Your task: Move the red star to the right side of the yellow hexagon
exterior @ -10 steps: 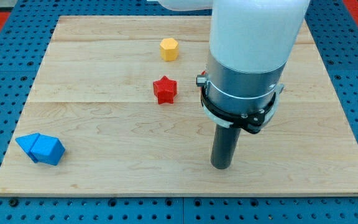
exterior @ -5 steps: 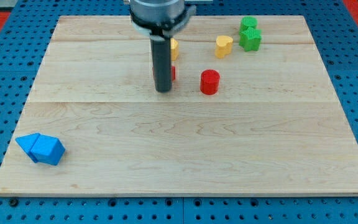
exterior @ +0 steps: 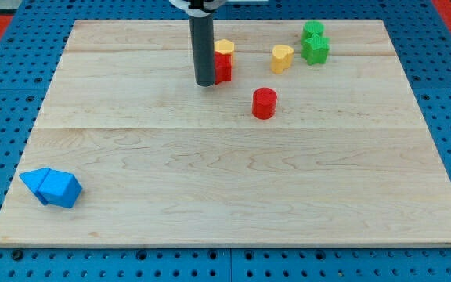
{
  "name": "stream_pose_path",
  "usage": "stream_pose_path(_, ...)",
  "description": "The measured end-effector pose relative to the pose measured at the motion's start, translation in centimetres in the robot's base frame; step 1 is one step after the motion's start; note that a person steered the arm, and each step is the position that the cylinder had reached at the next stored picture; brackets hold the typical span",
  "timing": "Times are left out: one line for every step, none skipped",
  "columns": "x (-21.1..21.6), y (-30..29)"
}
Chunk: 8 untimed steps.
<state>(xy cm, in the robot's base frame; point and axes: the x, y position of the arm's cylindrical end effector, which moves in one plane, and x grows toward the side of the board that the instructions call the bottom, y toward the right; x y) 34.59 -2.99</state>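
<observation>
The red star (exterior: pixel 223 68) sits near the top of the wooden surface (exterior: pixel 233 196), a little left of centre, mostly hidden behind the dark rod so that only its right part shows and its shape is hard to make out. The yellow hexagon (exterior: pixel 224 47) lies just above it, touching or nearly touching; which one cannot be told from this angle. My tip (exterior: pixel 205 82) rests on the board against the star's left side, the rod rising straight up out of the view's top. The arm carries no fingers, only this rod, so nothing is grasped; the star is merely met from the side. To the view's right of the pair lies a yellow heart-shaped block (exterior: pixel 282 57), and beyond it two green blocks (exterior: pixel 314 44) pressed together near the top edge, their shapes unclear. A red cylinder (exterior: pixel 264 103) stands alone below the yellow heart, apart from the star. Far off, in the bottom left corner of the surface, two blue blocks (exterior: pixel 51 187) huddle against each other, angular in form.
</observation>
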Motion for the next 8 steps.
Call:
stream_pose_path(0.0,2.3)
stream_pose_path(-1.9,6.2)
stream_pose_path(-5.6,7.2)
stream_pose_path(-8.0,7.3)
stream_pose_path(-9.3,7.7)
stream_pose_path(-9.2,9.4)
stream_pose_path(-8.2,4.9)
stream_pose_path(-6.2,5.6)
